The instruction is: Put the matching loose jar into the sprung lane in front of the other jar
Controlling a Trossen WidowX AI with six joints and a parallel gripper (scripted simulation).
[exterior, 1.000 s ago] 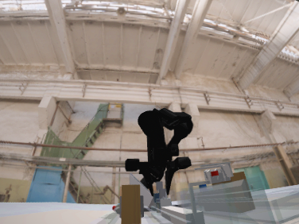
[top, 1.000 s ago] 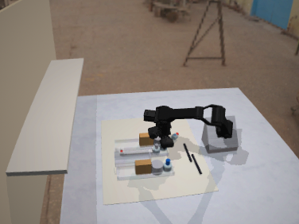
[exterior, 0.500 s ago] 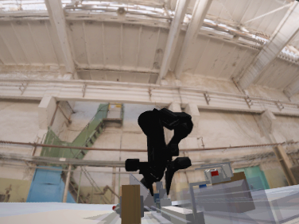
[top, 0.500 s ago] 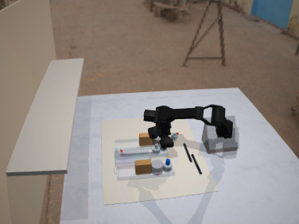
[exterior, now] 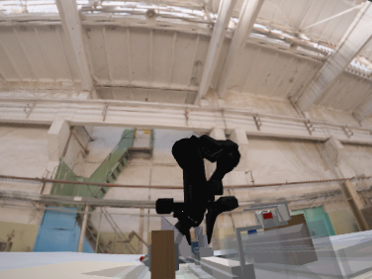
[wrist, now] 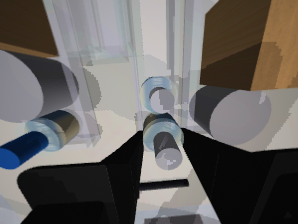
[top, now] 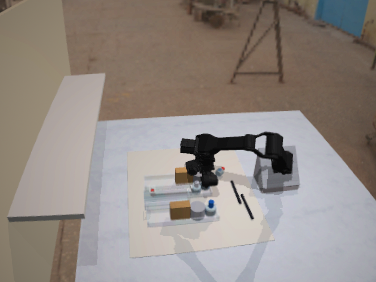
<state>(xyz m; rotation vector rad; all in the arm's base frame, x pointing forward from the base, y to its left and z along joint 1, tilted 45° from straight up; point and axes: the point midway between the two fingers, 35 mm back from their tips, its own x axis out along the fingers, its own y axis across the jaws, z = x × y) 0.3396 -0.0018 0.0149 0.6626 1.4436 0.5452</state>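
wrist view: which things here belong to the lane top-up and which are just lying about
In the job:
- gripper, shut on the grey-capped jar
- matching jar in the clear lane

Lying about:
- blue-capped jar
- wooden blocks
- grey cylinders
- black rod

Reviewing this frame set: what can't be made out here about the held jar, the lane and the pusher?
- Top view: the tool covers the held jar; its contact with the lane floor is hidden.
- Wrist view: the pusher plate lies past the lane jar, lost in the clear walls; the front stop cannot be picked out.
- Exterior view: the lane jar cannot be made out.
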